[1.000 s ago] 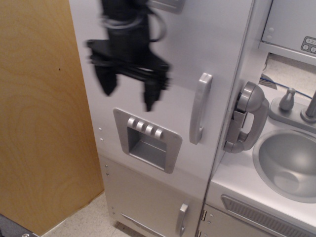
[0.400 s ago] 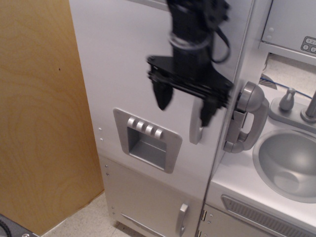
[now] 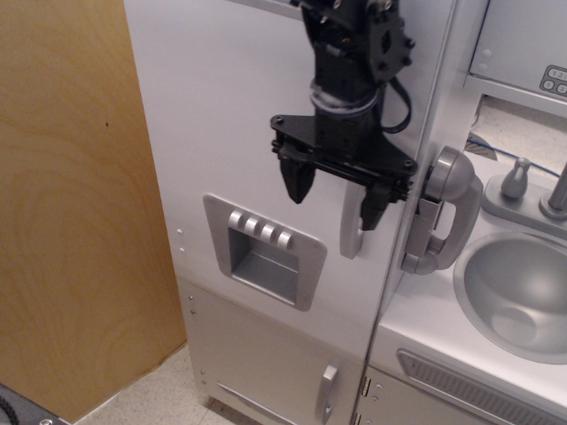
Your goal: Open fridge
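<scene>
The tall silver-white fridge (image 3: 230, 133) fills the middle of the view, its big door closed. The curved grey vertical handle (image 3: 352, 232) is on the door's right side, its upper part hidden behind my gripper. The recessed grey dispenser panel (image 3: 264, 252) with its buttons is lower left on the door. My black gripper (image 3: 337, 200) hangs in front of the door, open. Its right finger (image 3: 374, 206) is over the handle and its left finger (image 3: 297, 181) is left of the handle. I cannot tell if it touches the handle.
A smaller lower door (image 3: 266, 363) with a short handle (image 3: 327, 394) is below. A grey toy phone handset (image 3: 440, 212) hangs just right of the fridge. A sink (image 3: 518, 288) with a faucet is at the right. A wooden panel (image 3: 75, 204) stands on the left.
My gripper has moved from the upper left of the door rightward and down to the big door's handle. In the last half second it barely shifted. The door has stayed closed.
</scene>
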